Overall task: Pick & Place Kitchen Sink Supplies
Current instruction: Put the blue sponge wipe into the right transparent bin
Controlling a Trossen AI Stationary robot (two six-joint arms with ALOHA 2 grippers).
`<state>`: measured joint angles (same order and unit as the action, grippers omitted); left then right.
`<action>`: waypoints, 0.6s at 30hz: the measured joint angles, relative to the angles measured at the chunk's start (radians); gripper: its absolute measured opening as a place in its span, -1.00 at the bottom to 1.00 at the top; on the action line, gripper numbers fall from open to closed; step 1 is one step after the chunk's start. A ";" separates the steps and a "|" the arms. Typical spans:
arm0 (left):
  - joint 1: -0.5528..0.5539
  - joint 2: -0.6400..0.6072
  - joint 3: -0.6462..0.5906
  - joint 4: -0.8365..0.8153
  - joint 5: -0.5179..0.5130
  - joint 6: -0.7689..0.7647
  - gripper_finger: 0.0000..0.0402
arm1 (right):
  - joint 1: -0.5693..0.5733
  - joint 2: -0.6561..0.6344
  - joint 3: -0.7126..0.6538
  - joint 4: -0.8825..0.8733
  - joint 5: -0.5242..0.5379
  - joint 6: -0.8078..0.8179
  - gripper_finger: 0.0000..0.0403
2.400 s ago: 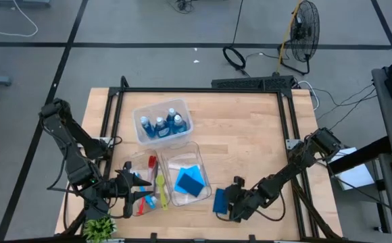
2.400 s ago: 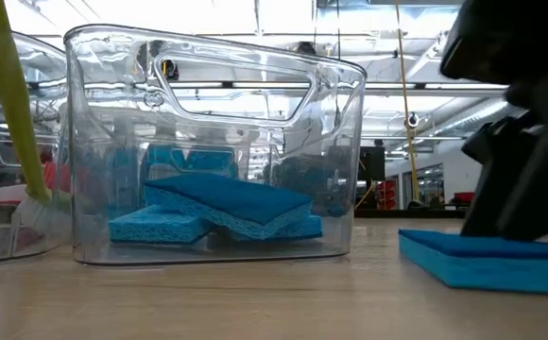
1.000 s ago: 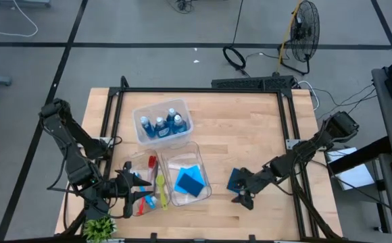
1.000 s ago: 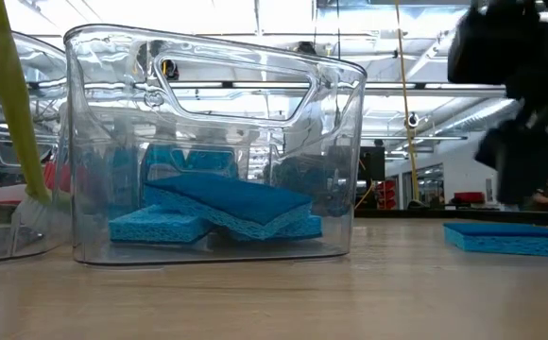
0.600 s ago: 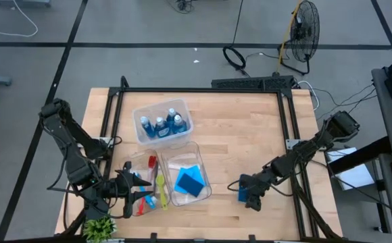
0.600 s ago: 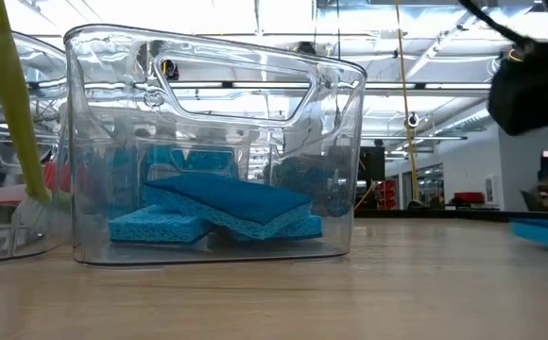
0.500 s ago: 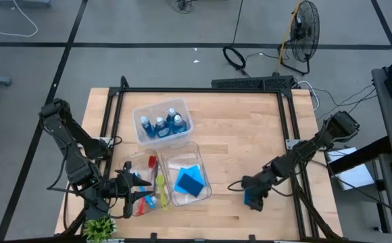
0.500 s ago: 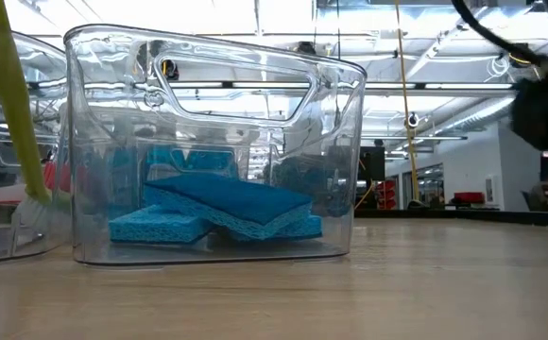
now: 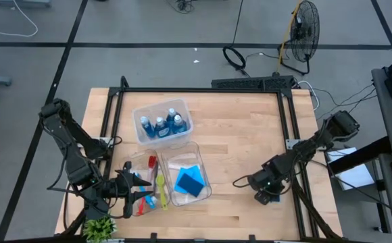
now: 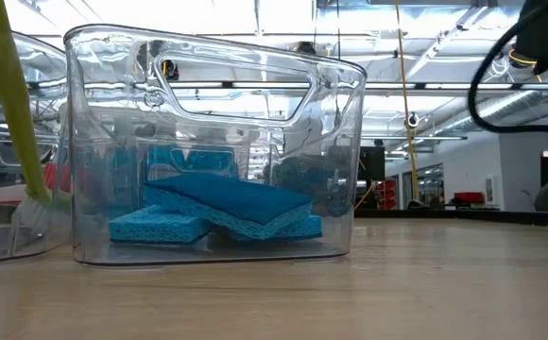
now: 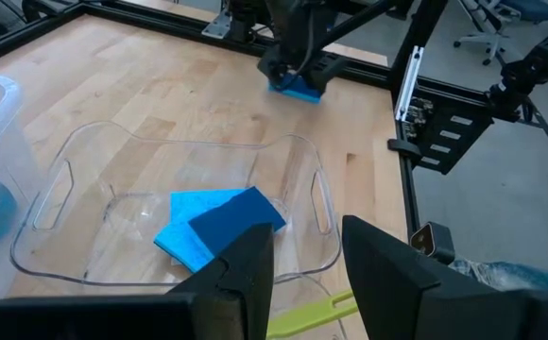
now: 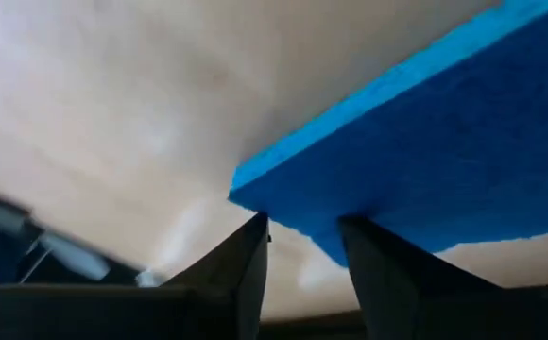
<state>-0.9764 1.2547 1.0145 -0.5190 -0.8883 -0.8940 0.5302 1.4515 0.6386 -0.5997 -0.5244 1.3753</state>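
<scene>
My right gripper (image 9: 263, 190) points steeply down near the table's right edge, shut on a flat blue sponge (image 9: 272, 198); the left wrist view shows the sponge (image 11: 299, 91) under it. Three more blue sponges (image 10: 227, 210) lie stacked in a clear bin (image 9: 197, 148). Blue-liquid bottles (image 9: 161, 125) stand in the far bin. A yellow-green brush (image 10: 9, 94) leans slanting in the left bin, with red and blue brushes (image 9: 146, 200) beside it. My left gripper (image 11: 307, 241) waits open above that bin, nothing between its fingers. My right gripper has the sponge's edge close to a corner (image 12: 298, 219) between its two fingertips (image 12: 255, 236). It comes from above, slanting down. The sponge reaches away from the fingers as a flat slab. I cannot tell whether it is clear of the table.
A black frame rail (image 9: 292, 135) runs along the table's right edge just beyond my right gripper. A small green plant (image 9: 99, 228) stands at the near left corner. Bare wood (image 9: 236, 135) lies between the bins and my right arm.
My right gripper has gone toward the table's right edge, and its wrist has rolled and tipped to point more steeply down. The sponge has slid along the table with it, out of the low view at the right.
</scene>
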 joint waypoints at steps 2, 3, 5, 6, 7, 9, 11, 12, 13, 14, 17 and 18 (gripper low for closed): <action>0.000 0.000 0.000 0.000 0.000 0.000 -0.34 | -0.020 -0.001 0.001 -0.036 0.071 -0.055 -0.36; 0.000 0.000 0.000 0.000 0.000 0.000 -0.35 | -0.029 -0.002 0.001 -0.035 0.110 -0.086 -0.37; 0.000 0.000 0.000 0.000 0.000 0.000 -0.34 | -0.041 -0.004 0.001 -0.010 0.192 -0.154 -0.38; 0.000 0.000 0.000 0.000 0.000 0.000 -0.34 | -0.048 -0.004 0.001 0.016 0.237 -0.185 -0.39; 0.000 0.000 0.000 0.000 0.000 0.000 -0.35 | -0.053 -0.004 0.001 0.042 0.286 -0.211 -0.39; 0.000 0.000 0.000 0.000 0.000 0.000 -0.34 | -0.060 -0.003 0.001 0.092 0.395 -0.251 -0.40; 0.000 0.000 0.000 0.000 0.000 0.000 -0.34 | -0.066 -0.001 0.001 0.141 0.519 -0.304 -0.40; 0.000 0.000 0.000 0.000 0.000 0.000 -0.34 | -0.068 0.001 0.001 0.165 0.576 -0.344 -0.40; 0.000 0.000 0.000 0.000 0.000 0.000 -0.34 | -0.068 0.001 0.000 0.192 0.626 -0.391 -0.40; 0.000 0.000 0.000 0.000 0.000 0.000 -0.34 | -0.065 0.001 -0.004 0.228 0.665 -0.438 -0.40; 0.000 0.000 0.000 0.000 0.000 0.000 -0.34 | -0.060 0.001 -0.045 0.432 0.770 -0.571 -0.40; 0.000 0.000 0.000 0.000 0.000 0.000 -0.34 | -0.063 0.002 -0.068 0.522 0.796 -0.616 -0.40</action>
<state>-0.9764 1.2549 1.0145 -0.5187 -0.8883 -0.8940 0.4675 1.4532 0.5711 -0.0781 0.2712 0.7589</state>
